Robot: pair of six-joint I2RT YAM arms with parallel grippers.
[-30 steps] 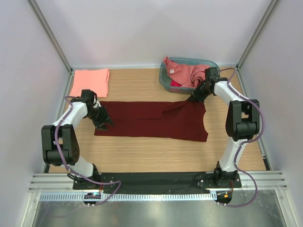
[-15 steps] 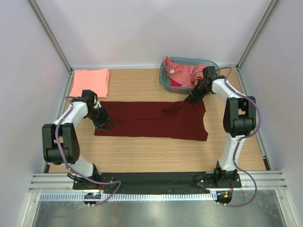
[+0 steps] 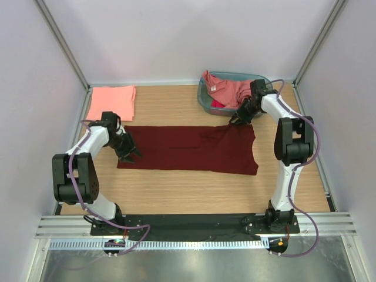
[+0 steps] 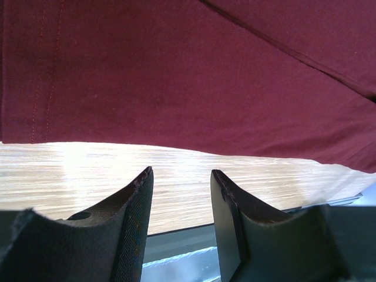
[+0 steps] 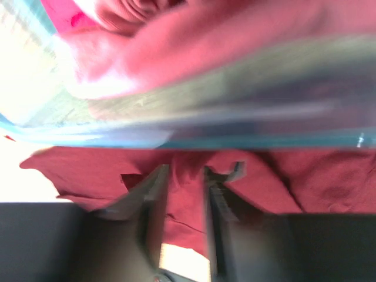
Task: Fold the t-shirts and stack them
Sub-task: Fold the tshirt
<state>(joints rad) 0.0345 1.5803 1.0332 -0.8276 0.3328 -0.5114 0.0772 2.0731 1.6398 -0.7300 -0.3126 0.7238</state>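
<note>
The maroon t-shirt [image 3: 188, 150] was spread flat mid-table. Its far right corner was being released by the opening right gripper [image 5: 185, 176], beside the teal basket [image 3: 201, 101]. The left gripper [image 4: 180, 173] was partly open, empty, at the left hem, which was judged to need gripping before tensioning.

The flat dark maroon t-shirt [image 3: 176, 150] is soft matt cloth with stitched hems. The pale wood-grain surface [image 3: 176, 188] shines faintly. The teal-blue basket [image 3: 202, 102] is glossy translucent plastic.
</note>
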